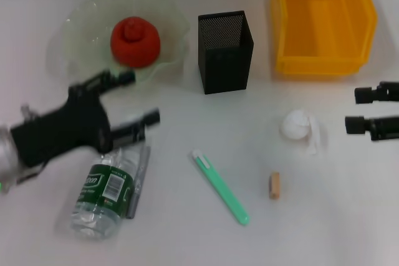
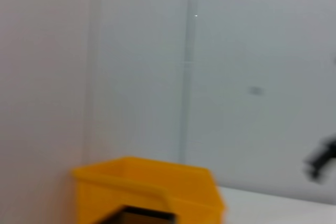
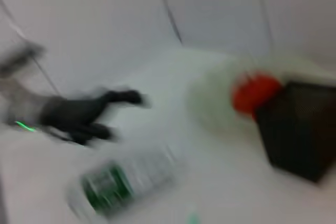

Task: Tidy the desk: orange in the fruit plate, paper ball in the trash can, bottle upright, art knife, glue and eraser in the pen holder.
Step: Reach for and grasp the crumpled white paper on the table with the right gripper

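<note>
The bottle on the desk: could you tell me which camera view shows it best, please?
The head view shows the bottle best: it lies on its side, green label clear, partly under the left gripper. The right wrist view shows it only as a blurred shape, also lying down. The left wrist view does not show it.

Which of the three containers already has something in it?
The fruit plate, the pale-green scalloped dish at far left: the orange sits in it. The pen holder and trash can show nothing inside.

- My left gripper is hanging spread above the desk.
- The bottle is lying flat nearby.
- The orange is showing beside the pen holder.
</note>
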Robot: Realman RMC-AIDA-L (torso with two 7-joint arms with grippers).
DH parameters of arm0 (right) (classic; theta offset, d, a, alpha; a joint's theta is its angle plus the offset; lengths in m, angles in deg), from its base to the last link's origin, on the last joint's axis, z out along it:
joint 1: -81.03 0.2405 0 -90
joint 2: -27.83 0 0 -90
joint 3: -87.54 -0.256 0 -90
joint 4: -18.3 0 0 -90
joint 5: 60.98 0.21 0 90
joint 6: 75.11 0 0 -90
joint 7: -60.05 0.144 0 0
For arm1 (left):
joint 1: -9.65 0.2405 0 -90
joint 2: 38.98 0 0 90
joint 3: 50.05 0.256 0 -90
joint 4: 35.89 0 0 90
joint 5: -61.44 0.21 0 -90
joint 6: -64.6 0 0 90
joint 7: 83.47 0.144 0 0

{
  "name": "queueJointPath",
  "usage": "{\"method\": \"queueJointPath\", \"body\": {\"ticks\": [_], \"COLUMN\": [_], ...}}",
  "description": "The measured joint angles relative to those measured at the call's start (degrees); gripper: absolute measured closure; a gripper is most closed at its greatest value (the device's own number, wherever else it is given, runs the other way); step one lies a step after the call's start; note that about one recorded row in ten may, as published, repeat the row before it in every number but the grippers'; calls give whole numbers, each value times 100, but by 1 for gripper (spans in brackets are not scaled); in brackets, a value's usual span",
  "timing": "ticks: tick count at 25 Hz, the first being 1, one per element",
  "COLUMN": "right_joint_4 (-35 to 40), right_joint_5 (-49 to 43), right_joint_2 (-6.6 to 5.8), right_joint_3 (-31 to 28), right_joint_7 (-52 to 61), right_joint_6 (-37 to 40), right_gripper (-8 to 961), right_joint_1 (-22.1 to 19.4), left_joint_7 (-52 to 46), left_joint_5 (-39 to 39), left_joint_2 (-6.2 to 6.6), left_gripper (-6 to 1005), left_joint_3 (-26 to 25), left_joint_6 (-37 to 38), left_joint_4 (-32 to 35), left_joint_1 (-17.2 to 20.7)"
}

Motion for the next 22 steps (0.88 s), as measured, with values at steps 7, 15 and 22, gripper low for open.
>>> {"method": "queueJointPath", "body": {"ticks": [7, 15, 22], "right_joint_4": [1669, 785, -90], "right_joint_5": [-2123, -2984, -3038], "right_joint_2": [7, 26, 26], "right_joint_3": [2244, 4152, 4394], "right_joint_7": [2929, 3862, 3874], "right_joint_6": [-492, -1727, -2456], "right_gripper": [118, 118, 138], "right_joint_1": [943, 1236, 1406], "left_joint_7": [41, 46, 48], "left_joint_5": [-27, -13, -10], "left_joint_2": [-24, -23, -23], "left_gripper": [153, 154, 154], "left_joint_3": [70, 111, 122], "left_joint_6": [85, -2, -32], "left_joint_4": [-83, -109, -108], "left_joint_1": [465, 440, 381]}}
